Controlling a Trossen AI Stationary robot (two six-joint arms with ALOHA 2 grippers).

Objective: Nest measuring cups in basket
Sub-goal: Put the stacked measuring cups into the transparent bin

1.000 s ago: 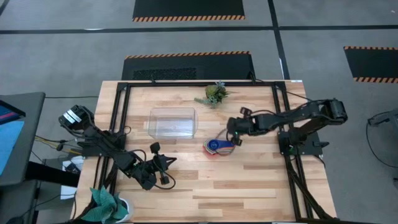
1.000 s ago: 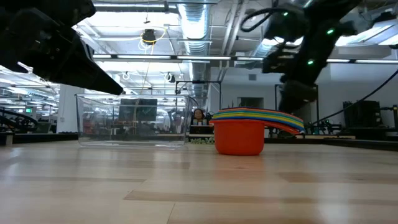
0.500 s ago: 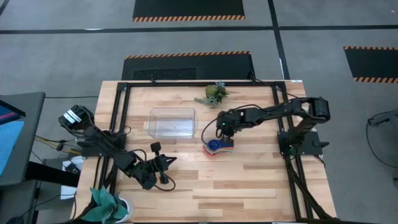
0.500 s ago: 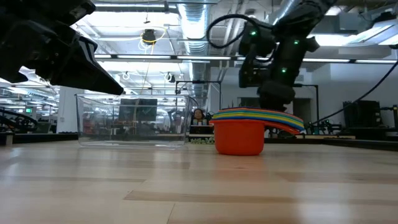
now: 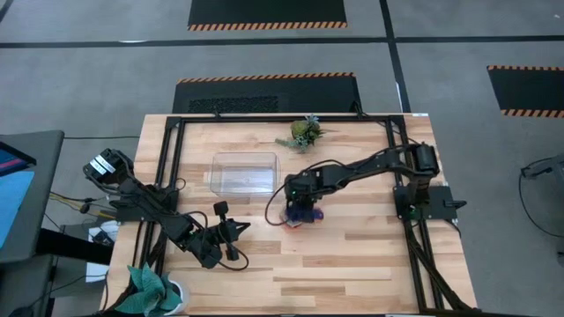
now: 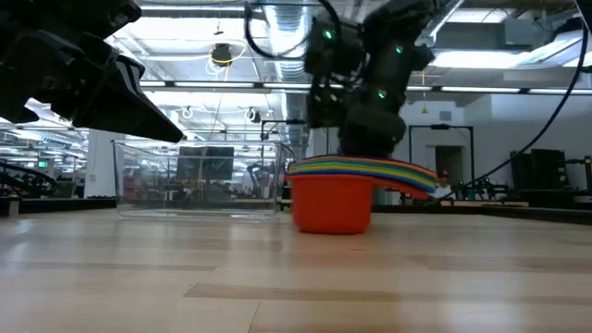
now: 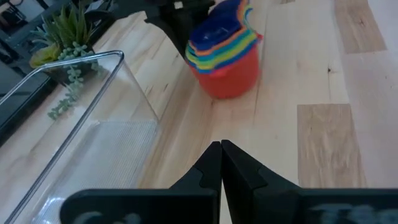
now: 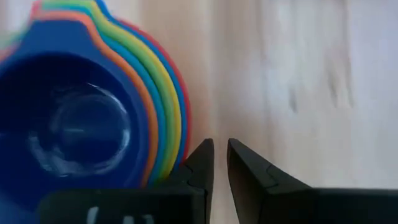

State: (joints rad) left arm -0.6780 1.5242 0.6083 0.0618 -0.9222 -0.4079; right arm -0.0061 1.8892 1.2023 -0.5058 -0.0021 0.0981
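Note:
The measuring cups [image 5: 302, 214] stand nested in one stack on the table's middle, the red one outermost [image 6: 331, 205] and a blue one innermost [image 8: 68, 124]. Their flat handles [image 6: 412, 178] stick out to one side. My right gripper [image 8: 219, 146] points steeply down right beside the stack's rim, its fingers a narrow gap apart with nothing between them. The clear basket [image 5: 244, 173] stands left of the stack with nothing in it. My left gripper [image 7: 221, 146] is shut near the table's front left [image 5: 238, 229], pointing toward the stack. My right gripper meets the stack at its outermost red rim [image 8: 184, 134] with the outer side of one finger [image 8: 198, 160]. The fingers come from above, slanting in from the table's right. The stack stands upright with its red bottom cup on the table.
A small green plant [image 5: 304, 132] lies beyond the basket at the far edge. A teal-leaved potted plant sits at the near left corner. Bare wood lies in front of the stack and to its right.
My right gripper has swung toward the table's left, tipping further downward, and has come over and against the stack. The stack has slid a short way along the table toward the left and stays upright and nested.

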